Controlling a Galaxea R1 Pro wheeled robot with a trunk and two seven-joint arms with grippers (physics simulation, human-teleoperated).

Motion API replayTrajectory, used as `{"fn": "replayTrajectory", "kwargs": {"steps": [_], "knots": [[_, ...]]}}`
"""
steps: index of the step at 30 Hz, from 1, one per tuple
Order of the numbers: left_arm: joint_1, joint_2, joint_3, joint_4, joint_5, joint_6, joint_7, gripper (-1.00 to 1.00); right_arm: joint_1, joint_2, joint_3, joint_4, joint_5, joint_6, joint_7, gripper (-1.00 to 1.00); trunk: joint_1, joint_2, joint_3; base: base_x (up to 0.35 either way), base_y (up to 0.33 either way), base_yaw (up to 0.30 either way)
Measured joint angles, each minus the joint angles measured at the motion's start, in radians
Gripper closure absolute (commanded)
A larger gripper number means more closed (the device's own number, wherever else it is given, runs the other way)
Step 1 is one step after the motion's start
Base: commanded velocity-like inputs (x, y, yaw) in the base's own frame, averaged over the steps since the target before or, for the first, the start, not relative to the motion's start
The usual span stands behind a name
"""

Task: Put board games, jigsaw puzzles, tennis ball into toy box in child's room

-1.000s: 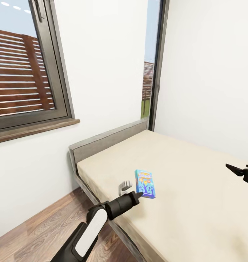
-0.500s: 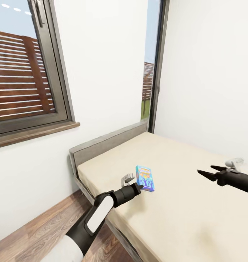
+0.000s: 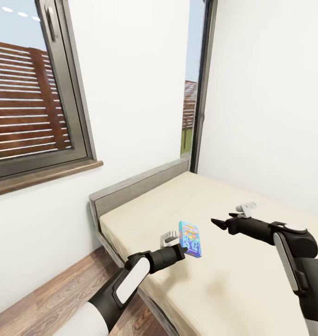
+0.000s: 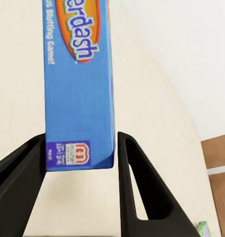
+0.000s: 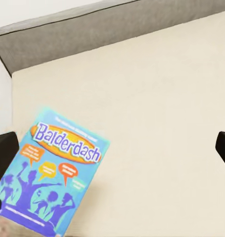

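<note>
A light blue board game [image 3: 190, 238] with "Balderdash" on its lid is over the beige bed [image 3: 252, 280], near the edge by the headboard. My left gripper [image 3: 181, 249] is shut on its near short end; in the left wrist view the box [image 4: 77, 74] sits between both black fingers [image 4: 137, 182]. My right gripper [image 3: 217, 222] hovers just right of the box, open and empty. The right wrist view looks down on the game's lid [image 5: 50, 173], with the gripper [image 5: 112, 150] spread wide above the sheet.
A grey headboard [image 3: 135, 184] runs along the white wall under a dark-framed window [image 3: 33, 98]. Wood-plank floor [image 3: 47, 294] lies left of the bed. A tall narrow window [image 3: 196, 84] stands in the corner. Most of the bed sheet is bare.
My right arm has swung in from the right edge of the view and now reaches close to the board game. The left gripper stays on the box, shifted slightly right.
</note>
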Motion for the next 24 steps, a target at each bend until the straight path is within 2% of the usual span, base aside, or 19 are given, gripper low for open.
{"fn": "replayTrajectory", "kwargs": {"steps": [2, 4, 5, 6, 7, 9, 11, 16, 21, 23, 24], "knots": [[0.0, 0.002, -0.001, 0.006, 0.001, 0.0, 0.0, 1.0, -0.003, 0.002, 0.032, 0.0, 0.0, 0.0, 0.037, -1.0, -0.008, 0.014, 0.006, 0.0, 0.0, 0.0], [0.0, 0.002, -0.002, 0.02, 0.001, -0.001, 0.0, 1.0, -0.008, 0.004, 0.057, 0.0, 0.0, 0.0, 0.146, -1.0, -0.015, 0.028, 0.013, 0.0, 0.0, 0.0], [0.0, 0.002, -0.002, 0.03, 0.0, -0.002, -0.001, 1.0, -0.013, 0.005, 0.071, 0.0, -0.001, -0.001, 0.257, -1.0, -0.019, 0.035, 0.016, 0.0, 0.0, 0.0], [0.0, 0.002, -0.002, 0.033, 0.003, -0.002, -0.001, 1.0, -0.016, 0.005, 0.077, 0.0, 0.0, -0.003, 0.321, -1.0, -0.023, 0.042, 0.019, 0.0, 0.0, 0.0], [0.0, 0.002, -0.002, 0.038, 0.002, -0.003, -0.001, 1.0, -0.023, 0.006, 0.085, 0.0, 0.0, -0.005, 0.437, -1.0, -0.027, 0.049, 0.022, 0.0, 0.0, 0.0], [0.0, 0.001, -0.003, 0.042, 0.004, -0.003, -0.002, 1.0, -0.028, 0.006, 0.091, 0.0, 0.001, -0.009, 0.555, -1.0, -0.035, 0.063, 0.028, 0.0, 0.0, 0.0], [0.0, 0.0, -0.004, 0.044, 0.004, -0.003, -0.015, 1.0, -0.028, 0.006, 0.094, 0.0, 0.002, -0.012, 0.629, -1.0, -0.042, 0.077, 0.034, 0.0, 0.0, 0.0], [0.002, 0.004, -0.005, 0.047, -0.007, -0.012, -0.101, 1.0, -0.024, 0.007, 0.092, 0.0, 0.002, -0.012, 0.671, -1.0, -0.061, 0.112, 0.05, 0.0, 0.0, 0.0], [0.005, 0.006, -0.006, 0.048, -0.009, -0.018, -0.123, 1.0, -0.041, 0.014, 0.084, 0.0, 0.002, 0.004, 0.653, -1.0, -0.081, 0.147, 0.065, 0.0, 0.0, 0.0], [0.006, 0.006, -0.006, 0.048, -0.01, -0.019, -0.126, 1.0, -0.061, 0.03, 0.08, 0.001, 0.002, 0.028, 0.619, -1.0, -0.088, 0.161, 0.071, 0.0, 0.0, 0.0], [0.007, 0.007, -0.005, 0.048, -0.01, -0.019, -0.127, 1.0, -0.078, 0.063, 0.079, 0.001, 0.003, 0.07, 0.565, -1.0, -0.092, 0.168, 0.073, 0.0, 0.0, 0.0]]}}
